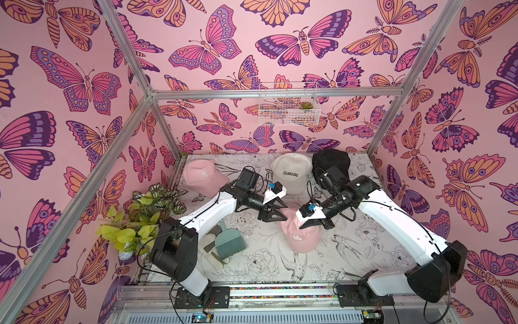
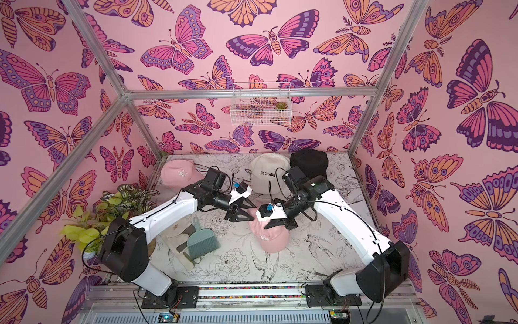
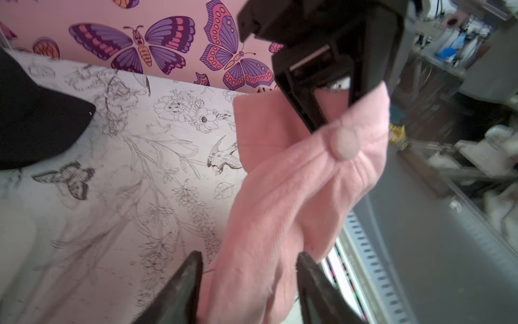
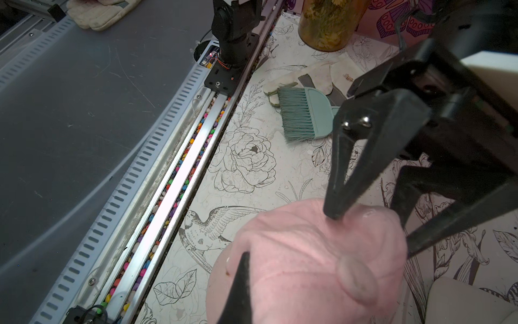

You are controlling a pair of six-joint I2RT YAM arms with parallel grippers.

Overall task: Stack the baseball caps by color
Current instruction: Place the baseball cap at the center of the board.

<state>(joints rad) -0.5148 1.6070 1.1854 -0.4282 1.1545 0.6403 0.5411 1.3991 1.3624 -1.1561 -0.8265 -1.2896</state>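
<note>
**Pink cap caught between two pincers at mid-frame**

In both top views the right pincer [image 1: 302, 226] is clamped tight on the crown of a pink cap [image 1: 304, 238] with a white monogram. It sits just below the centre of the frame, over the flower-printed surface [image 1: 350, 252]. The left wrist view shows that grip sitting beside the cap's top button [image 3: 343, 144], with the fabric drooping away from it.

The left pincer [image 1: 283, 210] sits just left of the cap. Its jaws stand partly apart and straddle the cap's upper edge. One fingertip [image 4: 333, 207] touches the fabric, but I cannot tell whether the jaws press it.

Three more caps lie along the top of the surface. A second pink cap [image 1: 203, 175] is at upper left, a cream COLORADO cap [image 1: 291, 174] is in the middle, and a black cap [image 1: 330, 162] is just right of it.

A teal hand brush [image 1: 231, 241] lies to the left of the held cap, resting on a pale glove [image 4: 316, 78].
</note>
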